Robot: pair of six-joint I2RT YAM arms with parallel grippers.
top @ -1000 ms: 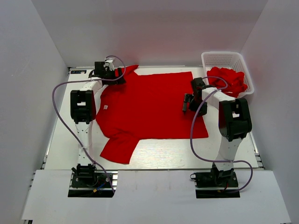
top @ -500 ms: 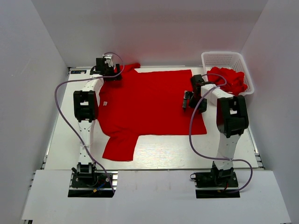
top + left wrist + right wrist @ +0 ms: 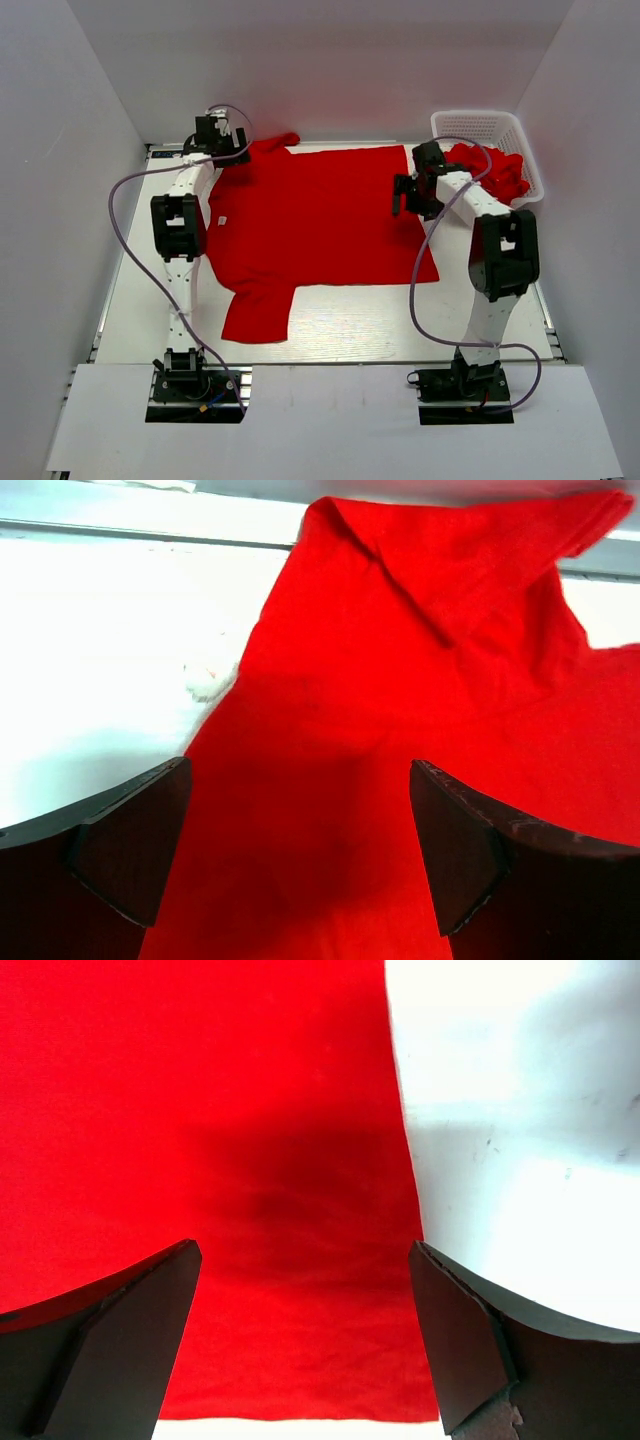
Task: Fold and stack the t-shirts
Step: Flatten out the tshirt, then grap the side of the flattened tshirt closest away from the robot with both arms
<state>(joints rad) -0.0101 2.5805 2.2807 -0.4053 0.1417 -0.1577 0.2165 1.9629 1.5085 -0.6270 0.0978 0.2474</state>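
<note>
Two arms, 1 shirt laid out. Nearest, lower left of the top view, the near sleeve (image 3: 255, 315) lies flat on the table (image 3: 340, 325). The spread t-shirt (image 3: 320, 220) fills mid-frame, white label (image 3: 226, 220) near its left edge. Vs 1 s ago the whole shirt sits a bit further up-frame, and both arms have reached further up too. Now the right gripper (image 3: 410, 198) is over the shirt's upper-right edge, jaws wide, nothing btwn them. The left gripper (image 3: 228, 152) is at the far sleeve (image 3: 275, 145), upper left, also wide open, cloth only beneath. Reads as squaring up pre-fold, no fold made yet. Farthest, upper right: 1 basket (image 3: 480, 120) w/ a red heap (image 3: 490, 168), no. of shirts inside can't be told
</note>
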